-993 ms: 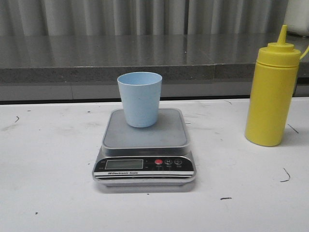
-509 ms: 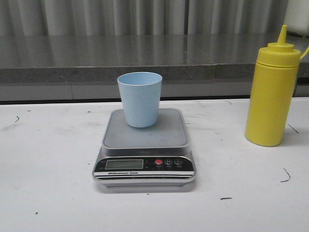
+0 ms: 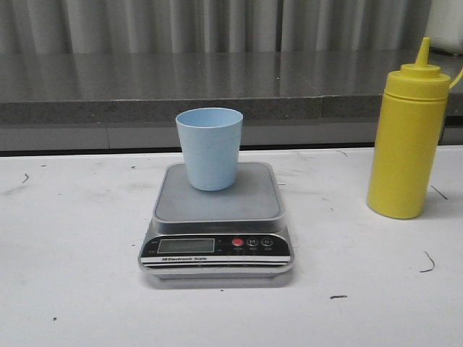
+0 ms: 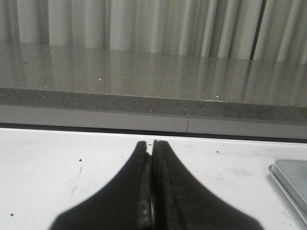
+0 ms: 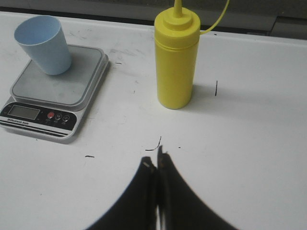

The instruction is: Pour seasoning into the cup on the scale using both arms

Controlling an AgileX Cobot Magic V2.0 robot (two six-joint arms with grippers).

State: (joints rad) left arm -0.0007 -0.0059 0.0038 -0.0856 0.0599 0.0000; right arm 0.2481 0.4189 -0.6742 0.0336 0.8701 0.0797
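Observation:
A pale blue cup (image 3: pixel 210 147) stands upright at the back of the grey platform of the scale (image 3: pixel 217 217), mid-table. The yellow seasoning bottle (image 3: pixel 407 137) stands upright on the table to the right, its nozzle up. No arm shows in the front view. In the right wrist view the right gripper (image 5: pixel 155 162) is shut and empty over bare table, short of the seasoning bottle (image 5: pixel 175 60), with the cup (image 5: pixel 44 44) and scale (image 5: pixel 55 93) off to one side. The left gripper (image 4: pixel 151 143) is shut on nothing above the table, a corner of the scale (image 4: pixel 291 182) at the frame's edge.
A white table (image 3: pixel 72 238) with small dark scuff marks carries everything. A grey speckled ledge (image 3: pixel 145 94) and a pleated curtain run along the back.

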